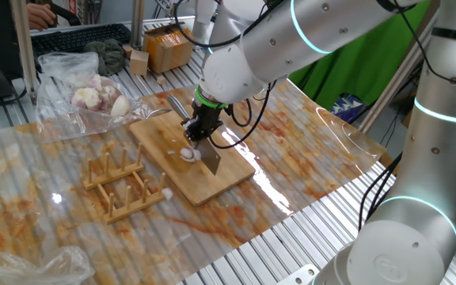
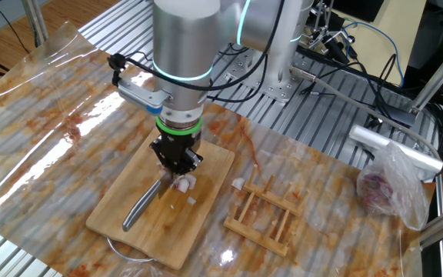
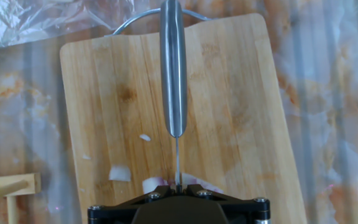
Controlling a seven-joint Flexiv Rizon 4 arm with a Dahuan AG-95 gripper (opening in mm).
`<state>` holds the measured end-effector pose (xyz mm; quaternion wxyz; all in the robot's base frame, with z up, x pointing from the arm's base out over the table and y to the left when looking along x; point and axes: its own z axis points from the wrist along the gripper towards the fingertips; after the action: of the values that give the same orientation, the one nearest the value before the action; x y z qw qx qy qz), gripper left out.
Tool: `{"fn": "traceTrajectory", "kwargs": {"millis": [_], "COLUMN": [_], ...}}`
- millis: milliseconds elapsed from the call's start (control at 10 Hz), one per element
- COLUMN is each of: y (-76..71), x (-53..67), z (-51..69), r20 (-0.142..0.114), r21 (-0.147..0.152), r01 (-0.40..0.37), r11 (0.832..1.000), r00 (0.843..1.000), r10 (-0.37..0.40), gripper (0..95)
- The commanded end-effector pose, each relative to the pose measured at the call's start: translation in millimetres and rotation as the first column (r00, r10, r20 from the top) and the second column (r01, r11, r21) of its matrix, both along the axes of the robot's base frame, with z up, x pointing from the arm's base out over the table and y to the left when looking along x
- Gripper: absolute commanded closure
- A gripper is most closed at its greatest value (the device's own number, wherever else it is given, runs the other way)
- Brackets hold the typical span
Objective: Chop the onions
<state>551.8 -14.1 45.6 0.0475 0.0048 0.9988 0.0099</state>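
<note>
A bamboo board [image 1: 220, 180] lies on the table and also shows in the other fixed view [image 2: 133, 231] and the hand view [image 3: 104, 81]. My gripper [image 1: 200, 136] is shut on a steel knife [image 3: 173, 74], clamped on its blade, with the handle pointing away over the board. The blade [image 1: 212, 162] stands on edge in a pale white-pink onion piece [image 1: 188, 154], seen under the gripper [image 2: 177, 171] in the other fixed view [image 2: 181, 183]. In the hand view, cut onion bits [image 3: 120, 173] lie left of the blade, and more onion [image 3: 197, 182] sits partly hidden by the gripper [image 3: 177, 186].
A wooden rack [image 1: 121, 186] stands beside the board, with a loose onion bit [image 2: 238, 184] next to it. A plastic bag of whole peeled bulbs [image 1: 97, 95] lies at the back. A cardboard box [image 1: 169, 47] is behind it. Another crumpled bag [image 1: 30, 265] lies at the front corner.
</note>
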Motion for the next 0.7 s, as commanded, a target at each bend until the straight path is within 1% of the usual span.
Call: {"fn": "traceTrajectory", "kwargs": {"millis": [100, 300, 700], "y": [0.4, 0.6, 0.8], "x": [0.3, 0.6, 0.8], "z": [4.6, 10.2, 27.3], "r20": [0.001, -0.002, -0.015], "r21": [0.001, -0.004, -0.005], "r01": [-0.001, -0.003, 0.006], "r11": [1.0, 1.0, 1.0], "r00": [1.0, 1.0, 1.0], "r10": [0.001, 0.003, -0.006], "gripper": [95.0, 95.0, 95.0]}}
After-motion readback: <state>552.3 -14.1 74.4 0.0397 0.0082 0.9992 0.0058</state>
